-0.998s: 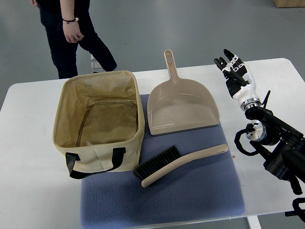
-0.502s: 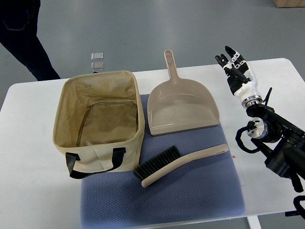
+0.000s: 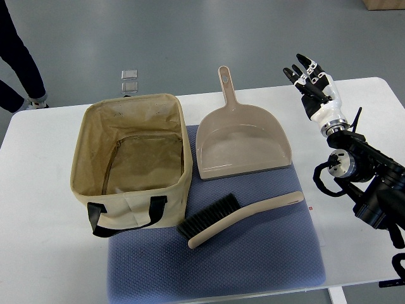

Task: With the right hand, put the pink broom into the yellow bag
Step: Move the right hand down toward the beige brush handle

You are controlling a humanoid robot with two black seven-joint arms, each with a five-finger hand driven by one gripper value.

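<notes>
The pink broom [image 3: 243,215], a hand brush with black bristles, lies flat on the blue mat [image 3: 253,259] in front of the dustpan. The yellow fabric bag [image 3: 131,161] stands open-topped to its left, with black handles at its near side. My right hand [image 3: 306,76] hovers over the table's far right, well beyond the broom's handle end. Its fingers are spread and hold nothing. My left arm does not show.
A pink dustpan [image 3: 240,142] lies on the mat behind the broom, handle pointing away. The white table [image 3: 38,253] carries everything. A person's leg [image 3: 19,63] stands on the floor at the far left. Two small squares [image 3: 129,79] lie on the floor beyond the bag.
My right hand has lifted slightly and drifted farther from the broom. The person behind the table has walked off to the left. The broom, bag and dustpan have not moved.
</notes>
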